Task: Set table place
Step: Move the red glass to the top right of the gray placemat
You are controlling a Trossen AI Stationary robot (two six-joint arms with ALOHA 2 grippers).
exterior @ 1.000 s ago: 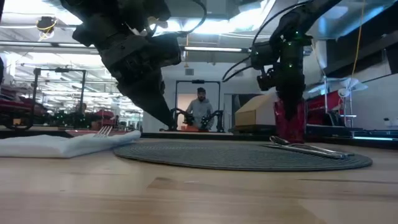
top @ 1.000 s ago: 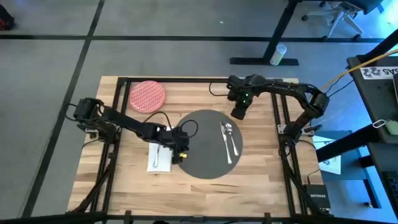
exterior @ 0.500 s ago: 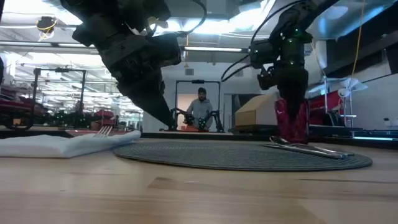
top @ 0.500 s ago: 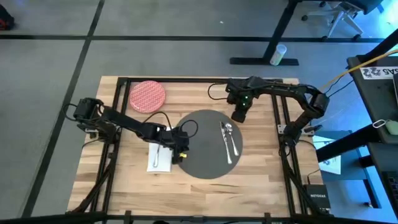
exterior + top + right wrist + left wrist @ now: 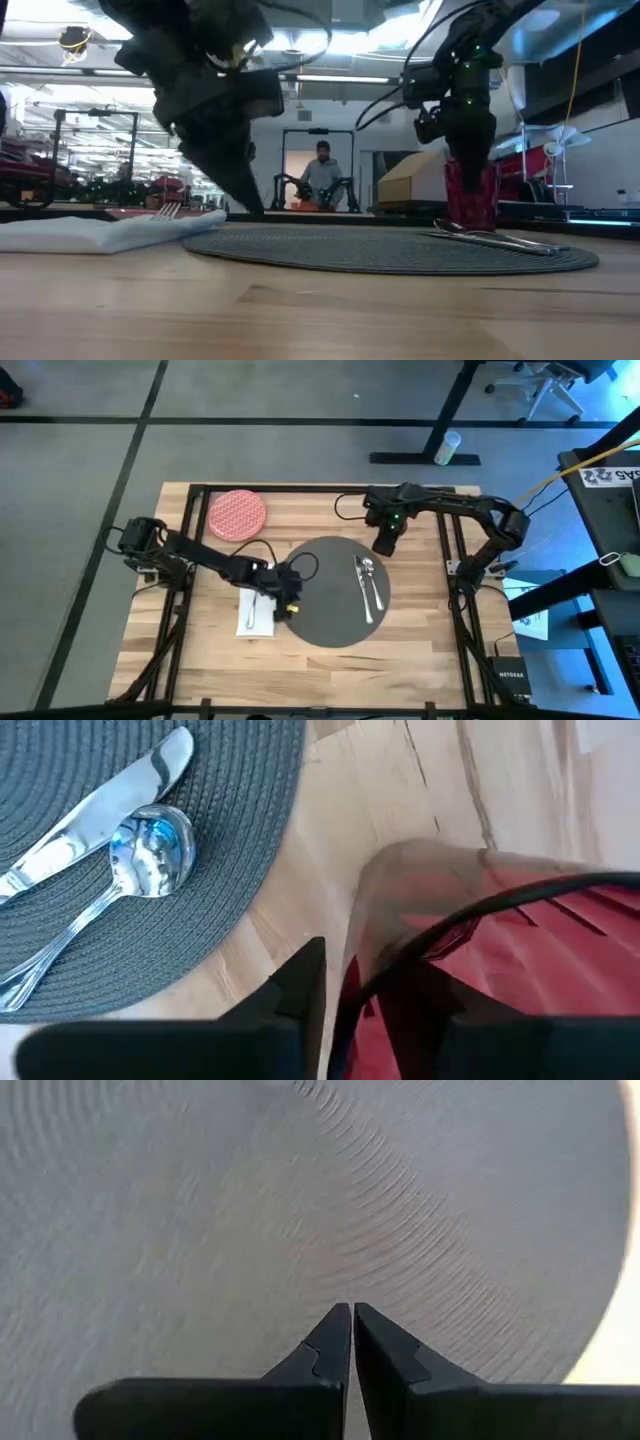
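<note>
A dark grey round mat point(image 5: 330, 615) lies mid-table on the wooden table point(image 5: 420, 640). A knife point(image 5: 90, 810) and a spoon point(image 5: 150, 845) lie on the mat's right part. Left of the mat, a silver fork point(image 5: 254, 608) lies on a white napkin point(image 5: 262, 624). The red patterned plate point(image 5: 237, 515) lies flat at the far left. My left gripper point(image 5: 352, 1315) is shut and holds nothing; it hangs low over the mat's left part. My right gripper point(image 5: 384, 543) is shut on the small dark red cup point(image 5: 470, 195), just past the mat's far right rim. My right gripper comes at the cup from above, pointing down. It pinches the cup's wall at the rim point(image 5: 350, 935), with one finger point(image 5: 300, 980) outside and the other inside. The cup stands upright below the fingers; I cannot tell whether its base touches the table.
A black metal frame point(image 5: 300, 488) runs along the table's edges. Bare wood shows near the front edge point(image 5: 400, 660) and between the plate and the cup. In the room beyond, a person point(image 5: 323, 175) stands far back.
My left gripper has drawn a little toward the table's left edge over the mat's left part, still shut. My right gripper keeps its hold on the cup, which stays upright.
</note>
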